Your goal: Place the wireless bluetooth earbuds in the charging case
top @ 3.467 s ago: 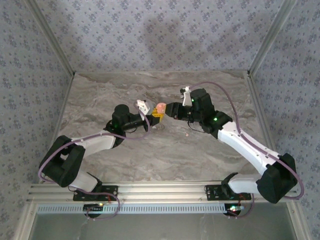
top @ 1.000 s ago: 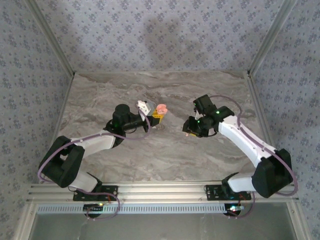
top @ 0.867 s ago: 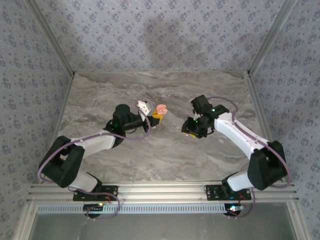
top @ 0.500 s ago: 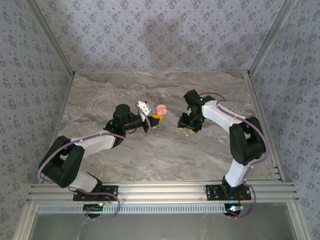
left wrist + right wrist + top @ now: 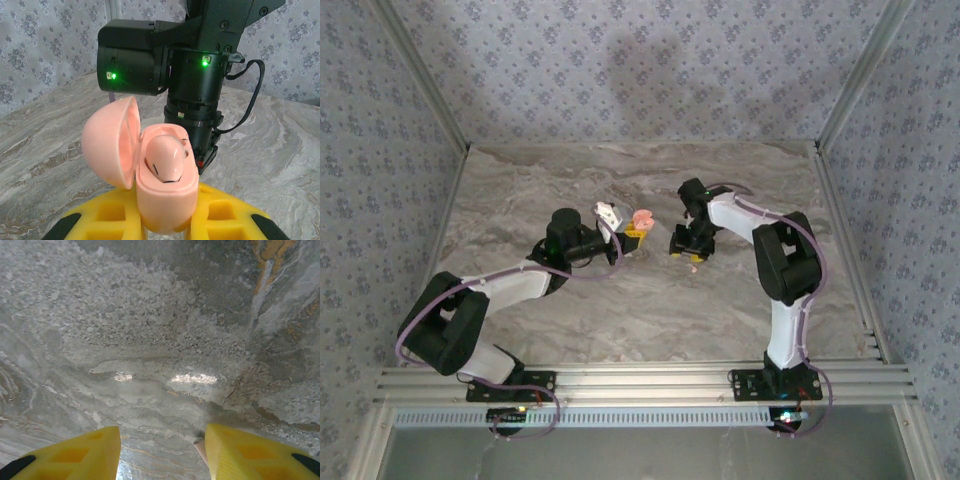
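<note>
- Earbud (image 5: 162, 156), pink like its holder, lies seated in the open charging case (image 5: 167, 195); I cannot tell whether the well beside it is filled
- My left gripper (image 5: 162, 224) is clamped on the lower body of the case, holding it upright and clear of the table (image 5: 570, 300), mouth upward so a bud can drop straight in
- The lid (image 5: 111, 142) hangs swung back on its hinge, away from my other arm, which leaves the approach from that side free
- Near the middle of the table my right gripper (image 5: 687, 251) points straight down, a short way from the case
- Its yellow fingers (image 5: 252, 456) stand apart just over the marble with nothing pinched between them, set, I judge, to straddle a small piece
- A pale-pink sliver (image 5: 200, 449) shows just beside the inner edge of one finger; probably the other earbud lying on the table, though too little shows to be sure
</note>
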### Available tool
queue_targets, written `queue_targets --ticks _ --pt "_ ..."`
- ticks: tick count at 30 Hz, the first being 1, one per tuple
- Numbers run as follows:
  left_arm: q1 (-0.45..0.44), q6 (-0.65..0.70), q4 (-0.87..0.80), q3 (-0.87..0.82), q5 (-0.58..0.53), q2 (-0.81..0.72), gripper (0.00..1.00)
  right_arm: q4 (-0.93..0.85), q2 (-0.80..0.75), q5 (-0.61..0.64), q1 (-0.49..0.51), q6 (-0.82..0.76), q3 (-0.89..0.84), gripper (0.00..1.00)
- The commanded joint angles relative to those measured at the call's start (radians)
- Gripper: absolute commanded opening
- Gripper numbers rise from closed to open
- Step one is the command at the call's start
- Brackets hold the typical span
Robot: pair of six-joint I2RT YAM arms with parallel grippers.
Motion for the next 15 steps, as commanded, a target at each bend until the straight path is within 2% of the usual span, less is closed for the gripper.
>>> queue_targets --ticks 1,15 --pt "-0.002 0.012 0.006 0.033 0.004 -0.021 0.05 -0.008 0.024 0.013 -0.001 -0.026 0.019 0.48" --pt "-0.002 0.01 0.006 0.029 0.005 -0.025 0.05 -0.038 0.003 -0.035 0.038 -0.07 -0.002 0.41"
